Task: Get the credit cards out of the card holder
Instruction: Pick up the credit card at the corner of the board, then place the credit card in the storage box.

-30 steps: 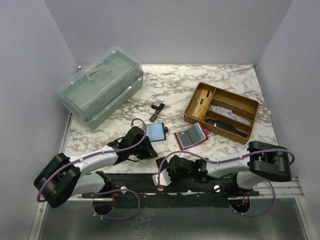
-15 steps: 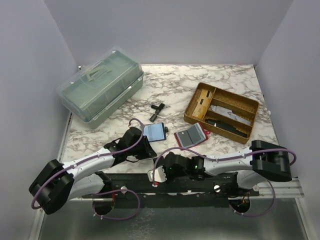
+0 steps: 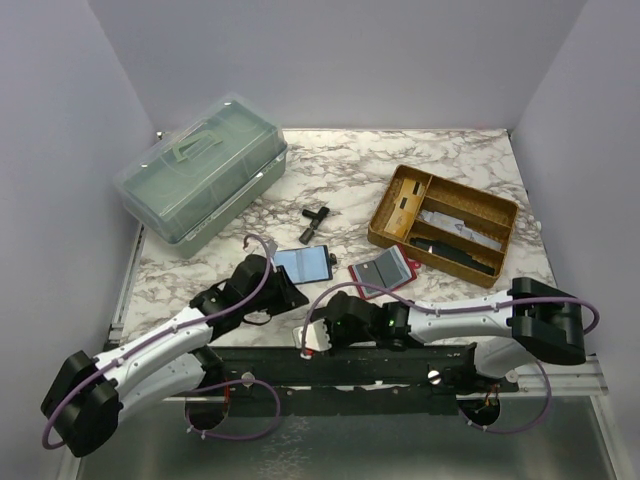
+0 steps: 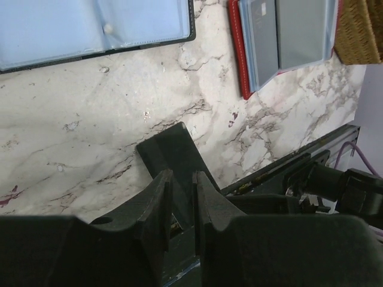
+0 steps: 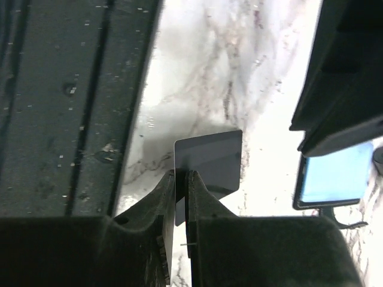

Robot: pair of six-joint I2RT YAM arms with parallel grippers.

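Right wrist view first: the right gripper [image 5: 180, 179] has its fingers pinched tight on the corner of a thin grey credit card [image 5: 209, 158]. It holds the card over the near edge of the white marble-patterned table [image 5: 203, 72], right beside the black mounting rail [image 5: 60, 107]. From the top, that gripper sits near and left of the open red card holder [image 3: 383, 272], apart from it, and grey cards [image 4: 299, 30] show in the red holder's clear sleeves. Left of the red one lies the open black card holder with light blue sleeves [image 3: 303, 264]. The left gripper [image 4: 179, 190] hovers low by the near edge, close to the black holder. Its fingers [image 4: 157, 200] stand narrow with a slim gap, and nothing is pinched there.
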